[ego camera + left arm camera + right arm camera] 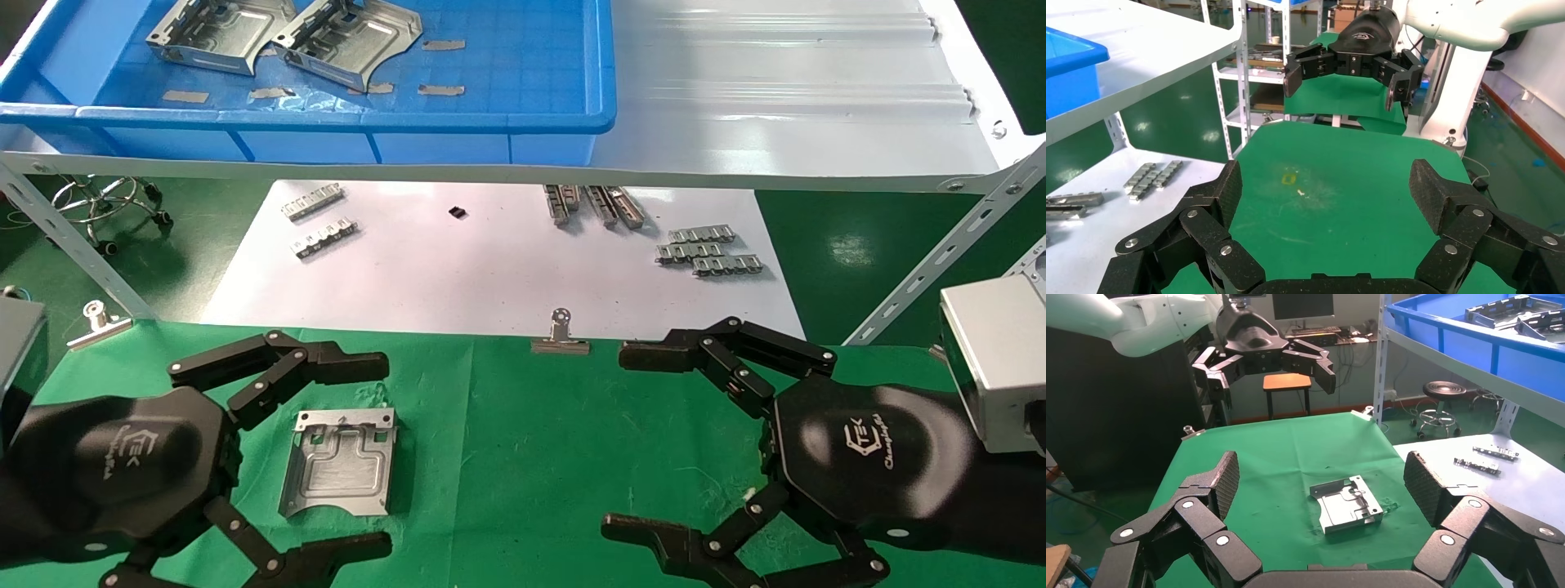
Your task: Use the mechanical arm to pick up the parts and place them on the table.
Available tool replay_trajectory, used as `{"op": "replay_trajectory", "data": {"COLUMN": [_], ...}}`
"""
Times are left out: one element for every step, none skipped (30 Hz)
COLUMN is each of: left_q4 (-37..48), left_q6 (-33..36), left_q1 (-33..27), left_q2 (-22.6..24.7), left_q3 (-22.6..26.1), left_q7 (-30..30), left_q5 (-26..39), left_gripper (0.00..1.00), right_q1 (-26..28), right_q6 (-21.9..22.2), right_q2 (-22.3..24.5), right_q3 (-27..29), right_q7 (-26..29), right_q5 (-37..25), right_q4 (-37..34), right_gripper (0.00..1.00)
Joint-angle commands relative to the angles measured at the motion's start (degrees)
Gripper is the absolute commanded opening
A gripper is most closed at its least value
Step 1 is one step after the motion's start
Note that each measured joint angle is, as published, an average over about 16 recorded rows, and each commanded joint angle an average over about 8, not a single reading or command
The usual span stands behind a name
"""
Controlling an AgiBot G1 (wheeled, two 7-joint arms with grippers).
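One silvery stamped part lies flat on the green table, also seen in the right wrist view. Two more parts lie in the blue bin on the shelf. My left gripper is open and empty; the part lies well below it on the table. My right gripper is open and empty above the table's right side. In the left wrist view my own left gripper is open over bare green cloth with a faint yellow square mark.
A white ribbed shelf overhangs the back. A white lower shelf carries small notched strips and a black clip. Binder clips hold the cloth's far edge. A stool stands at far left.
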Motion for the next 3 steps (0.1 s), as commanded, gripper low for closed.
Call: {"op": "replay_trajectory", "data": {"left_q4": [0.07, 0.08, 0.09], "left_q6": [-0.01, -0.01, -0.01], "left_q1": [-0.06, -0.06, -0.07], "left_q2": [0.01, 0.01, 0.01], "left_q3": [0.09, 0.10, 0.10], "left_q7": [0.04, 0.05, 0.06], "left_q5": [0.05, 0.06, 0.06], "left_gripper": [1.00, 1.00, 1.00], "right_q1": [0.00, 0.00, 0.00], "right_q6": [0.00, 0.00, 0.00], "right_q2": [0.00, 0.00, 0.00], "right_q3": [0.00, 0.00, 0.00], "right_q7": [0.00, 0.00, 0.00], "right_q5": [0.00, 0.00, 0.00], "right_q4": [0.00, 0.00, 0.00], "right_gripper": [1.00, 1.00, 1.00]}}
